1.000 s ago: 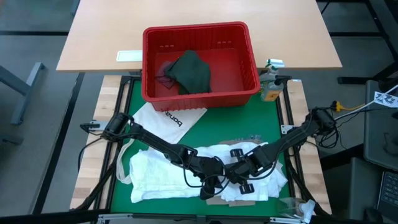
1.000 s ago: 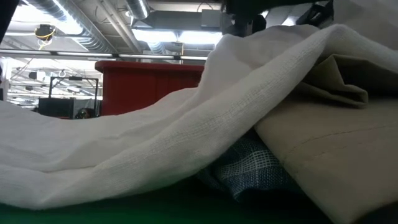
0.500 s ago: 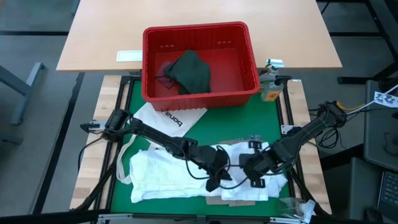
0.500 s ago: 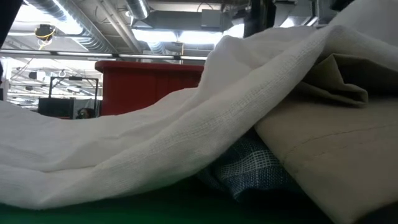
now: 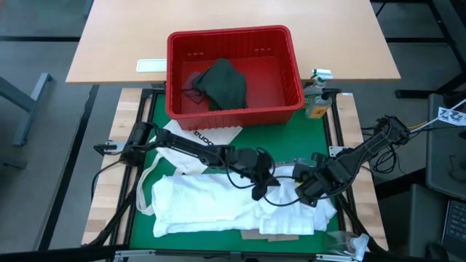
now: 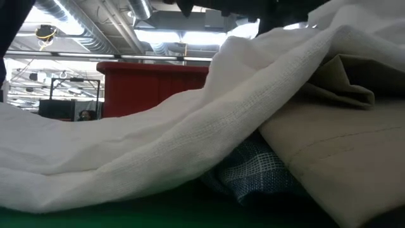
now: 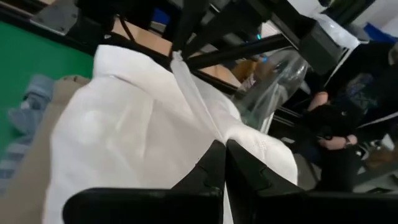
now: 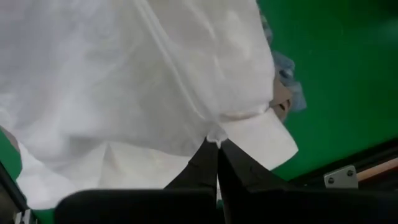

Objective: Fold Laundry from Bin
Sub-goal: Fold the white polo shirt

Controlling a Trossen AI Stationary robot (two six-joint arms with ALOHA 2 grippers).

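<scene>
Both our grippers have drawn away from the near edge toward mid-table, the left gripper (image 5: 261, 191) and right gripper (image 5: 306, 191) each pinched shut on a fold of the large white cotton shirt (image 5: 211, 207), which trails from the jaws across the green mat (image 5: 291, 142) over the tan shirt (image 6: 342, 171) and blue-striped cloth (image 6: 253, 171). We judge either thin pinch could slip if we pull apart unevenly. A dark green-grey top (image 5: 222, 84) waits in the red plastic basket (image 5: 291, 98), far from us.
</scene>
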